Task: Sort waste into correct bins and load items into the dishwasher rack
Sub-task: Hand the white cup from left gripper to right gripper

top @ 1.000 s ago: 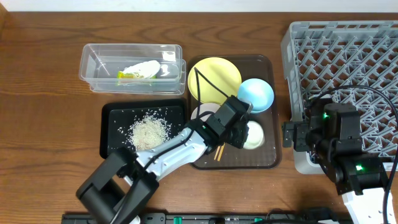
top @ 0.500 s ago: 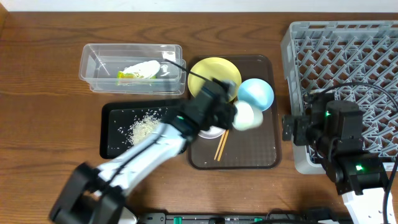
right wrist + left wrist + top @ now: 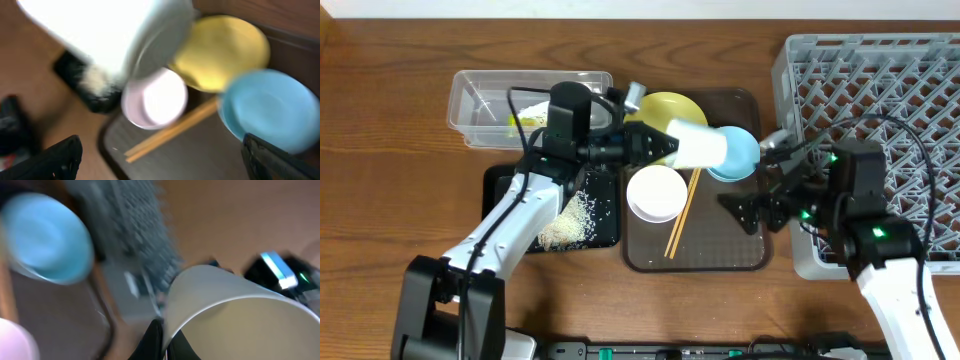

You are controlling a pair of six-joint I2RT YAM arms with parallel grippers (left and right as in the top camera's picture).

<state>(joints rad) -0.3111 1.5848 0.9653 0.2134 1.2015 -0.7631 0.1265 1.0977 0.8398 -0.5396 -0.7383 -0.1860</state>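
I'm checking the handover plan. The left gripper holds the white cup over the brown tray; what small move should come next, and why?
Probably ease the white cup rightward into the right gripper: the left gripper holds it sideways, and the right one stands open near the rack.

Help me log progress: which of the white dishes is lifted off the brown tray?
The small white cup, held sideways in the left gripper above the tray; the white bowl sits on the tray beside the chopsticks.
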